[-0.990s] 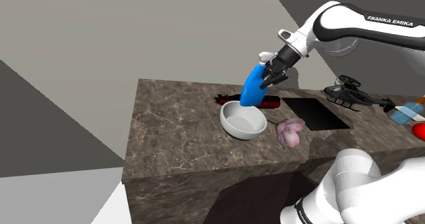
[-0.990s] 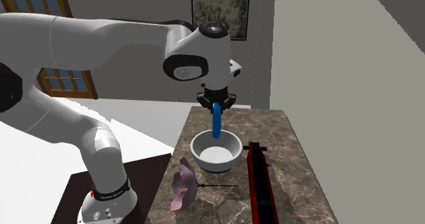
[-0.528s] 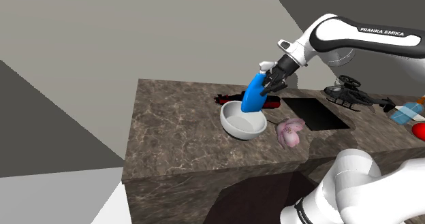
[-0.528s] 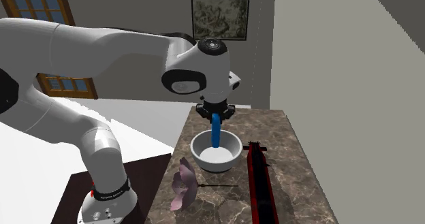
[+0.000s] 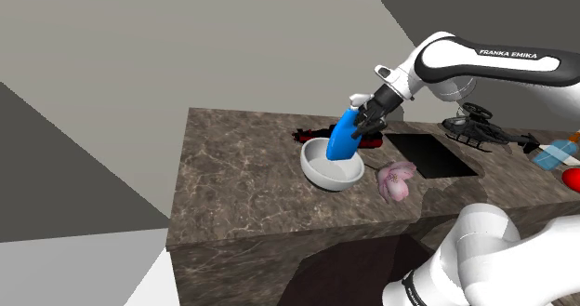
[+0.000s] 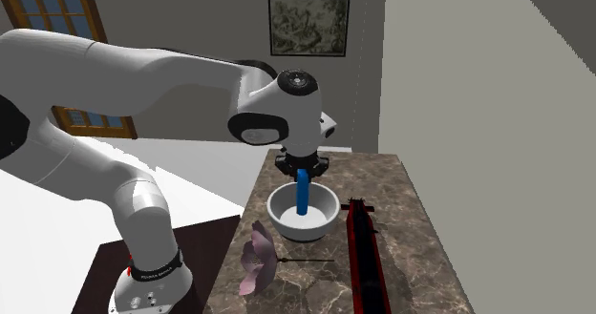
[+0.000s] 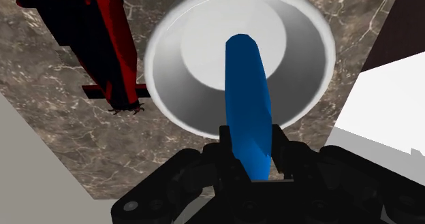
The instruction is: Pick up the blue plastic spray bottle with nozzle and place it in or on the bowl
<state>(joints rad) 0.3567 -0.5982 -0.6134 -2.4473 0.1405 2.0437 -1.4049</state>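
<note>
The shoulder view is looking down across my counter (image 5: 232, 179), the second along it, the wrist closely into their shared bowl (image 7: 310, 66).

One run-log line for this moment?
phase: placing | jaws: shut on blue bottle | bottle: tilted, lower end in white bowl | release: not yet

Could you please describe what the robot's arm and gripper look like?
The arm is built of rounded, glossy white links with dark joints. A dark band on one link carries white FRANKA EMIKA lettering. The gripper is all black, a blocky hand with two short fingers.
</note>
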